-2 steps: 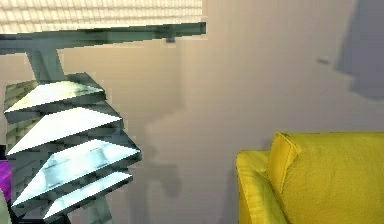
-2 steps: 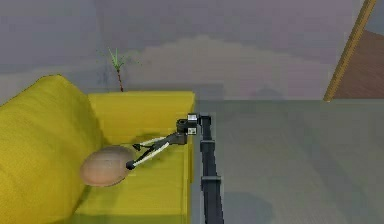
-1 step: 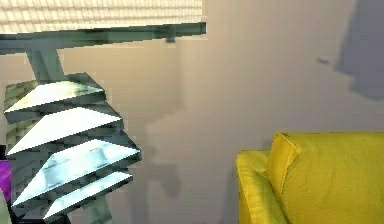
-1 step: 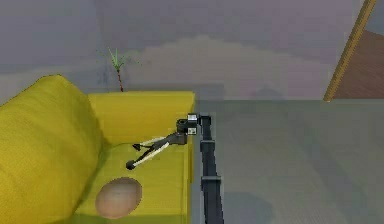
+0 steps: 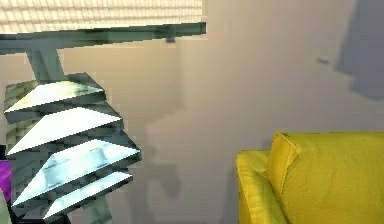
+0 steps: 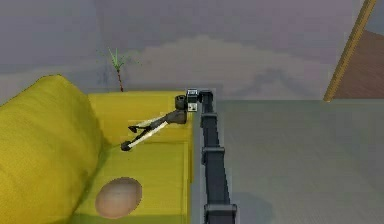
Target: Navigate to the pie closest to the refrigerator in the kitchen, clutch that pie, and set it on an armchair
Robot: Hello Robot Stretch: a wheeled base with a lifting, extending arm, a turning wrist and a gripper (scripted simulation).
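Count: one yellow armchair, one pie, one arm, one two-fingered gripper.

The pie, round and tan, lies on the armchair's seat cushion. The arm runs just beside the armchair, and the gripper reaches in over the seat, apart from the pie. With the cushion behind the gripper, I can tell that it holds nothing.

One small plant stands beyond the armchair. In the forward view, one lamp with a pale shade and a stem of stacked blocks stands well apart from the armchair.
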